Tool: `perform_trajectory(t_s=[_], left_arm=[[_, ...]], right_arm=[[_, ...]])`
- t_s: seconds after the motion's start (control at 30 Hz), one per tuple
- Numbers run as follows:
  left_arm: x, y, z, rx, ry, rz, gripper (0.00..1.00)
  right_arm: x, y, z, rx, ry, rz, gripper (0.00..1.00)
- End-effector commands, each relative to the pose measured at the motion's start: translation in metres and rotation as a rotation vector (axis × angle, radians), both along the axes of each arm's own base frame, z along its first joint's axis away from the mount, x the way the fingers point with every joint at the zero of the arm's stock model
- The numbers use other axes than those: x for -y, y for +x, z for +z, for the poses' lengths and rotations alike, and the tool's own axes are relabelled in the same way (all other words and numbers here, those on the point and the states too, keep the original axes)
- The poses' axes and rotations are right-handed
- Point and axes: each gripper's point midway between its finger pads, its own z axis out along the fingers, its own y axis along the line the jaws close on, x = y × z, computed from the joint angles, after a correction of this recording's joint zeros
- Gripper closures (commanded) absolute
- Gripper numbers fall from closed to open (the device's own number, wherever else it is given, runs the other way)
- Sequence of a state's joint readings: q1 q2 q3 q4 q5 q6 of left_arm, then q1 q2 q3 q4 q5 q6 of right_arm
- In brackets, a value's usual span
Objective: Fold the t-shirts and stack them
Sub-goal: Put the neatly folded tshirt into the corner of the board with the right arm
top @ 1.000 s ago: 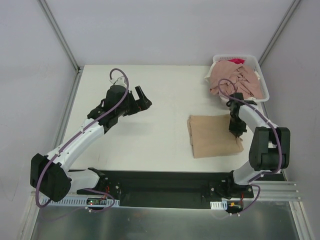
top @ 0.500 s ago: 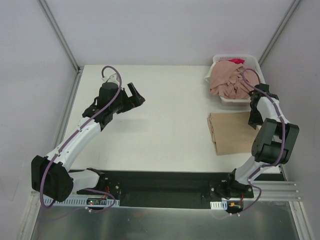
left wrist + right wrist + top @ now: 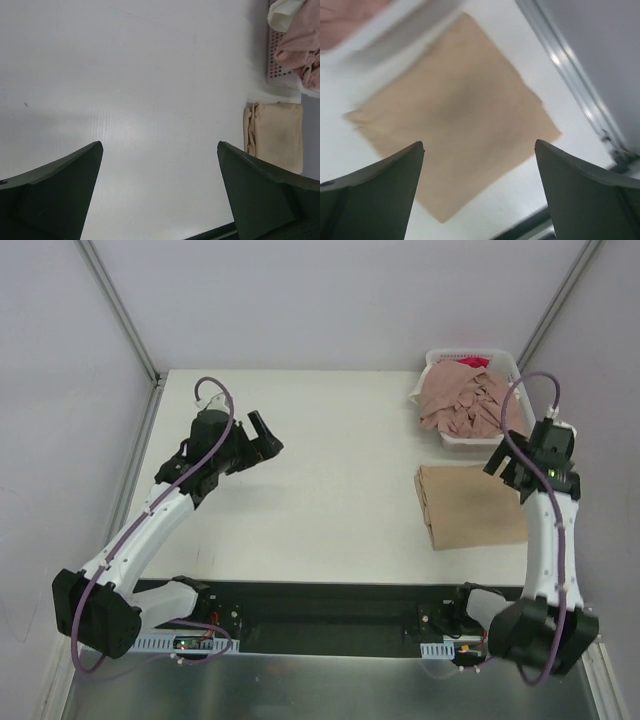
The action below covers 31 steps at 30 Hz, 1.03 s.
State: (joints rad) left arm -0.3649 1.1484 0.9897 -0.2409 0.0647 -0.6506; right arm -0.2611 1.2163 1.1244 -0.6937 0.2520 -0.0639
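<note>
A folded tan t-shirt (image 3: 470, 505) lies flat on the table at the right, just in front of the basket; it also shows in the right wrist view (image 3: 455, 110) and the left wrist view (image 3: 277, 135). Crumpled dusty pink t-shirts (image 3: 465, 400) fill the white basket (image 3: 500, 358). My right gripper (image 3: 508, 472) hovers above the tan shirt's right edge, open and holding nothing (image 3: 479, 143). Far to the left, my left gripper (image 3: 265, 435) is open over bare table, its jaws wide apart with nothing between them (image 3: 159, 143).
The white lattice basket (image 3: 277, 67) stands at the table's back right corner. A metal frame rail (image 3: 580, 90) runs along the table's right edge, close to the tan shirt. A black base strip (image 3: 330, 605) borders the near edge.
My right gripper dragged the tan shirt to the right, then opened, let it go and lifted away. My left arm drew back slightly to the left, still open.
</note>
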Motion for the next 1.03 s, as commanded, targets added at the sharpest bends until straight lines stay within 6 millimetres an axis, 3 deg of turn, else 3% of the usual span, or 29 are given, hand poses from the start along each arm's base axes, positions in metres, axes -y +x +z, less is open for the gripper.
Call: perform_trajectory(t_s=[0.0,0.03,0.1,0.13,0.23,0.27,0.33,0.5,1.0], left_arm=[[-0.037,-0.028,-0.023,-0.122,0.095,0.135,0.01],[-0.042,-0.035,-0.035,-0.154,0.107,0.165,0.01],[-0.057,-0.044,-0.043,-0.162,0.134,0.225,0.01],[-0.064,-0.053,-0.058,-0.200,0.152,0.251,0.01],[-0.086,-0.070,-0.075,-0.238,0.204,0.346,0.01],[-0.091,-0.073,-0.075,-0.236,0.214,0.364,0.01],[-0.101,-0.081,-0.079,-0.255,0.245,0.403,0.01],[-0.113,-0.089,-0.074,-0.243,0.267,0.442,0.01],[-0.130,-0.103,-0.057,-0.190,0.297,0.483,0.01]], right_arm=[[-0.075,0.007,0.032,0.396,0.262,0.221,0.03],[-0.085,0.000,0.013,0.392,0.307,0.237,0.03],[-0.107,-0.003,0.025,0.496,0.375,0.316,0.03],[-0.113,-0.007,0.019,0.500,0.400,0.331,0.03],[-0.117,-0.017,0.007,0.506,0.415,0.326,0.03],[-0.121,-0.020,0.000,0.498,0.440,0.327,0.03],[-0.130,-0.020,0.006,0.543,0.461,0.370,0.03],[-0.129,-0.023,-0.001,0.566,0.449,0.363,0.03],[-0.143,-0.027,0.016,0.634,0.423,0.465,0.03]])
